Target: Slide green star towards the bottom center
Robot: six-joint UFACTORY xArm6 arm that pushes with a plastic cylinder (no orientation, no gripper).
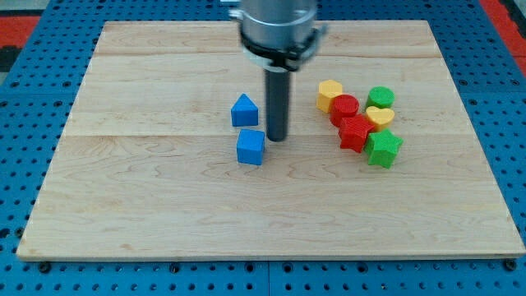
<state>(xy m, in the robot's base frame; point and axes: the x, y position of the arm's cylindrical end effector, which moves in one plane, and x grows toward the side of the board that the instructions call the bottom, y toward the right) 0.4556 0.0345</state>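
Note:
The green star (383,149) lies on the wooden board (164,205) at the view's right, at the lower end of a cluster of blocks, touching a red star-like block (355,132). My tip (277,137) rests on the board near the middle, well to the left of the green star. It stands just right of a blue cube (251,147) and below-right of a blue house-shaped block (244,110).
The cluster at the right also holds a yellow hexagon (329,94), a red cylinder (344,108), a yellow heart (380,117) and a green cylinder (380,98). A blue pegboard (25,164) surrounds the board.

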